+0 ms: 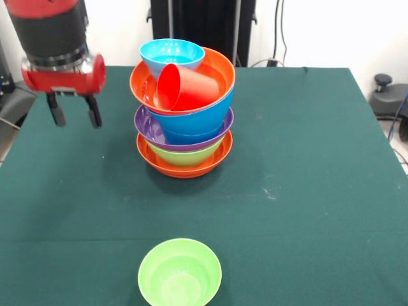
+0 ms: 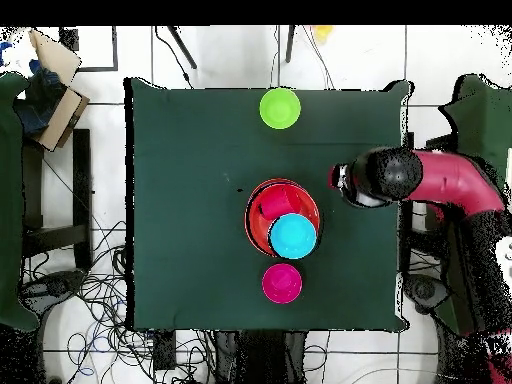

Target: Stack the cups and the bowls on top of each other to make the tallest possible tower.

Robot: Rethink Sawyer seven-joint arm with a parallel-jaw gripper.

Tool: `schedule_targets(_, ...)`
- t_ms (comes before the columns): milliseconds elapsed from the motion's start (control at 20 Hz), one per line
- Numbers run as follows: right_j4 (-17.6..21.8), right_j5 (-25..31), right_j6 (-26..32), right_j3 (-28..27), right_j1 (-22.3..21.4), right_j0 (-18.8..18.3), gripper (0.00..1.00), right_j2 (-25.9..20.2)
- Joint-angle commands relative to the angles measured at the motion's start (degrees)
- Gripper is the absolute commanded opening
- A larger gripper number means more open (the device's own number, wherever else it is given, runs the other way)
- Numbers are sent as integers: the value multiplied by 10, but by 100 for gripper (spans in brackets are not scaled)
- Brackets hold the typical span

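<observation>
The claw (image 1: pixel 75 118) hangs above the green counter (image 1: pixel 306 178), its two dark fingers parted with an empty gap between them, gripping nothing; it stands apart from the tower (image 1: pixel 185 121), to that pile's left in the front view. From overhead, the claw is hidden beneath the red and black arm (image 2: pixel 400 180), which reaches in over the counter's edge beside the tower. The tower rises from a wide orange bowl (image 1: pixel 185 167), holding in turn a green bowl (image 1: pixel 185 155), a wide purple bowl (image 1: pixel 150 131), a blue bowl (image 1: pixel 191 121) and a second orange bowl (image 1: pixel 220 73) that sits tilted. Inside this top orange bowl the red cup (image 1: pixel 185 87) lies on its side, mouth facing left, and a light blue bowl (image 1: pixel 172 54) rests on the far rim. A loose green bowl (image 1: pixel 180 273) stands upright on the counter, well apart from the tower at the near edge. Overhead, a small magenta bowl (image 2: pixel 282 283) sits just beside the tower on the opposite side.
</observation>
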State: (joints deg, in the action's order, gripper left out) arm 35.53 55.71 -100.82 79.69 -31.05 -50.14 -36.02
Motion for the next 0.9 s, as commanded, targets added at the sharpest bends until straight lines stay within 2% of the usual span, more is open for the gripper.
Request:
schedule_targets(50,42,117,153,-206,100,69,100,-2)
schedule_targets(150,44,149,159,-251,117,87,100,-2)
schedule_targets(300,47,170,169,-289,130,101,100,-5)
schedule_targets(500,62,214,206,-400,178,131,100,-26)
schedule_targets(550,75,235,223,-458,204,146,100,-42)
schedule_targets(600,83,246,232,-487,217,154,100,-51)
schedule_targets(650,104,264,246,-541,240,169,100,-73)
schedule_targets(800,160,296,273,-628,275,192,100,-135)
schedule_targets(900,216,314,284,-668,288,201,100,-193)
